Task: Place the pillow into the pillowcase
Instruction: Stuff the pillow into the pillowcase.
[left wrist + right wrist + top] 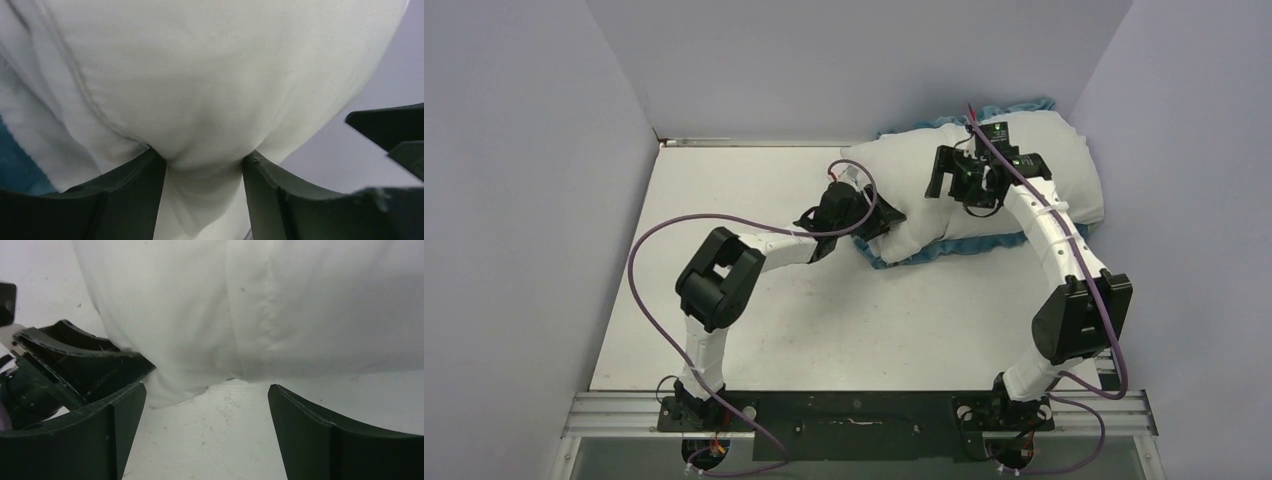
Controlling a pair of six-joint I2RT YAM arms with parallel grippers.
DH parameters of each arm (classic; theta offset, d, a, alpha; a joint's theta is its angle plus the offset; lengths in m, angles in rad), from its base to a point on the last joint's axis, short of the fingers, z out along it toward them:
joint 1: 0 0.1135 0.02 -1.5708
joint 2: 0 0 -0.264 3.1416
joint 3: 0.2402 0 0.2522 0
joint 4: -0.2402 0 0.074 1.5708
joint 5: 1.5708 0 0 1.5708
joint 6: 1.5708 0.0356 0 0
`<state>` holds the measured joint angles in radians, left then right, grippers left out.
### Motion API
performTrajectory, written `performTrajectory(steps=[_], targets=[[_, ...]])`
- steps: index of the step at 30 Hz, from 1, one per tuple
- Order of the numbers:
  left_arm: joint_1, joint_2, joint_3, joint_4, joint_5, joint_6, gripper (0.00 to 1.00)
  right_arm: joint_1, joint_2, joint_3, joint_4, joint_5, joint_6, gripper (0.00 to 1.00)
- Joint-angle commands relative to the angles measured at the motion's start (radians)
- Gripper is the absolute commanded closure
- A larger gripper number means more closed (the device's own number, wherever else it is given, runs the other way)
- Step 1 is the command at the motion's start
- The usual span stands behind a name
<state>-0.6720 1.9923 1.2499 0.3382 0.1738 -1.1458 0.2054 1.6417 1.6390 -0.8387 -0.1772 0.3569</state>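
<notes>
Lying at the far right corner of the white table (824, 330): the pillow (894, 170), plump and plain white, atop the pillowcase (949, 250), blue ruffled edge showing along near and far sides. Left gripper (204, 159) clamped on a bunched fold at the pillow's near-left end, white fabric squeezed between both fingers. Right gripper (207, 390) spread wide over the pillow, holding nothing, bare tabletop visible between its fingers. Green mark on the right wrist camera housing (1001, 128), too small to read.
</notes>
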Motion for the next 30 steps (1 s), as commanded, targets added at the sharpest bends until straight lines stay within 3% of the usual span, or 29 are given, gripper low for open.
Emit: performTrajectory(steps=[1, 5, 12, 15, 20, 23, 26, 30], targets=[[0.014, 0.065, 0.127, 0.139, 0.052, 0.056, 0.59, -0.119, -0.097, -0.174, 0.051, -0.144, 0.105, 0.1], [0.048, 0.107, 0.201, 0.329, 0.035, 0.023, 1.0, -0.235, -0.142, -0.348, 0.112, -0.29, 0.188, 0.1], [0.06, 0.162, 0.42, 0.408, 0.011, 0.021, 1.0, -0.228, -0.104, -0.435, 0.218, -0.374, 0.263, 0.01], [0.058, 0.208, 0.531, 0.41, -0.001, -0.004, 1.0, -0.178, -0.089, -0.448, 0.269, -0.378, 0.3, 0.07], [0.056, 0.31, 0.725, 0.386, 0.063, -0.028, 1.0, -0.106, 0.006, -0.47, 0.44, -0.372, 0.376, 0.04], [0.057, 0.29, 0.736, 0.356, 0.066, -0.001, 1.0, -0.116, 0.076, -0.431, 0.509, -0.329, 0.379, 0.0], [0.057, 0.274, 0.731, 0.376, 0.068, 0.005, 1.0, -0.112, 0.15, -0.357, 0.558, -0.286, 0.363, 0.06], [0.055, 0.266, 0.753, 0.383, 0.075, -0.02, 1.0, -0.091, 0.229, -0.296, 0.602, -0.168, 0.368, 0.02]])
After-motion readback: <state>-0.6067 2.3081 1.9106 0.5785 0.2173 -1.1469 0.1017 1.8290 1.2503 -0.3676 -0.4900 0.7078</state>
